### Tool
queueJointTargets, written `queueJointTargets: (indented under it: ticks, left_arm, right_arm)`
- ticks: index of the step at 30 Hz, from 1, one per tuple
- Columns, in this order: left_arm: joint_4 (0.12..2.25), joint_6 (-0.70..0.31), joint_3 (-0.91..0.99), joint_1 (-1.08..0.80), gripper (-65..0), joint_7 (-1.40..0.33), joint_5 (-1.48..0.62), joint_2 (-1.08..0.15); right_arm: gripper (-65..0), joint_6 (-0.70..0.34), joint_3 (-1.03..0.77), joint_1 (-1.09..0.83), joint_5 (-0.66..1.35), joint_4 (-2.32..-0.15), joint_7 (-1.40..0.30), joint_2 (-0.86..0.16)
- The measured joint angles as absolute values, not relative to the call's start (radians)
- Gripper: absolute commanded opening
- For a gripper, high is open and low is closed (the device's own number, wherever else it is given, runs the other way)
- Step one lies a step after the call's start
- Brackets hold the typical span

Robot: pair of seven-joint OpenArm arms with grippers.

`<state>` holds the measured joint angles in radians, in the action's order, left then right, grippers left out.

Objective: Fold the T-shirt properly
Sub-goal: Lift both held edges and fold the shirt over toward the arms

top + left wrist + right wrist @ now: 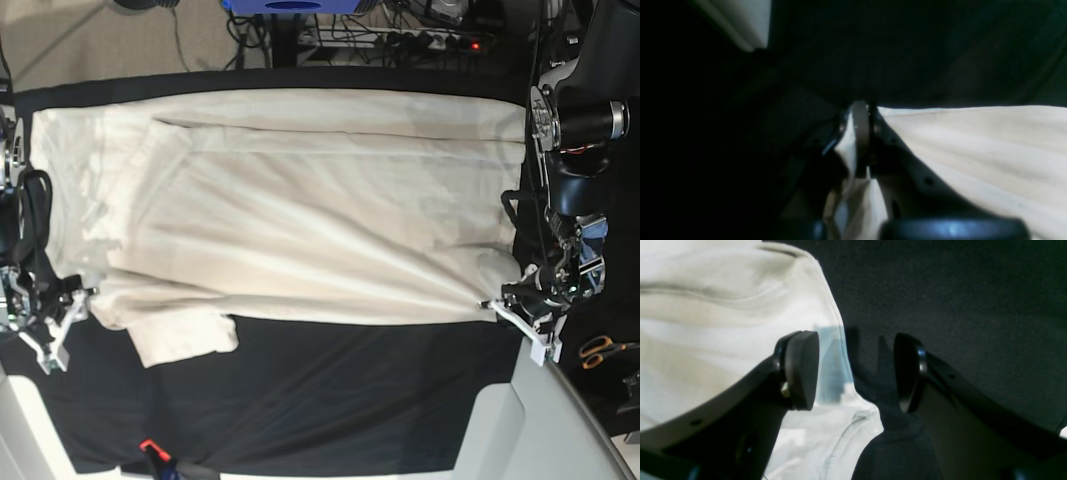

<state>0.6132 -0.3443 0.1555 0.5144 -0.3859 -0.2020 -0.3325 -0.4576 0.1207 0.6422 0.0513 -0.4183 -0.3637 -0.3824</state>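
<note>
The T-shirt [973, 146] fills the right half of my left wrist view as a cream sheet running off toward the right edge, with the black counter [907, 50] above it. My left hand [858, 133] is clenched on a bunched strip of that fabric, which hangs down between the two black fingers [862, 126] toward the camera.

In my right wrist view the T-shirt [723, 316] lies on the left, wrinkled, its stitched edge curving down toward the bottom middle. The counter [973, 290] covers the right side. My right hand [857, 370] is released, the two dark pads standing well apart: the left pad [803, 370] sits over the cloth's edge, the other over bare black surface. Whether either pad touches the fabric, I cannot tell.

From the base view the T-shirt [300, 200] is spread flat across the far half of the counter [330, 400], its long axis running side to side. A sleeve [185, 335] sticks out toward the near side at the picture's left. My right hand [55, 320] reaches in low at the left edge, just beside that end of the shirt. My left hand [520, 305] is at the right end, angled down to the near corner of the cloth, where the fabric is drawn into a point with creases fanning away from it.
</note>
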Motion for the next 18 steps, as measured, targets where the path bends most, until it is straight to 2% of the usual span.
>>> queueJointTargets:
  ticks: [6, 8, 11, 14, 18]
  left_arm:
    - [0.614, -0.344, 0.155, 0.489, -65.0, -0.386, -0.205, -0.333]
    - [0.614, -0.344, 0.155, 0.487, -65.0, -0.386, -0.205, -0.332]
    - [0.614, -0.344, 0.155, 0.49, -65.0, -0.385, -0.206, -0.333]
    - [0.614, -0.344, 0.155, 0.49, -65.0, -0.385, -0.205, -0.332]
    - [0.614, -0.344, 0.155, 0.49, -65.0, -0.385, -0.205, -0.332]
  right_arm:
    - [-32.0, -0.458, 0.144, 0.63, 0.052, -0.418, -0.361, -0.382]
    - [-36.8, -0.458, 0.144, 0.622, 0.051, -0.417, -0.362, -0.382]
    - [-48.3, -0.458, 0.144, 0.617, 0.052, -0.416, -0.362, -0.382]
    - [-56.9, -0.458, 0.144, 0.615, 0.052, -0.416, -0.362, -0.382]
    - [-63.9, -0.458, 0.144, 0.608, 0.052, -0.416, -0.313, -0.385]
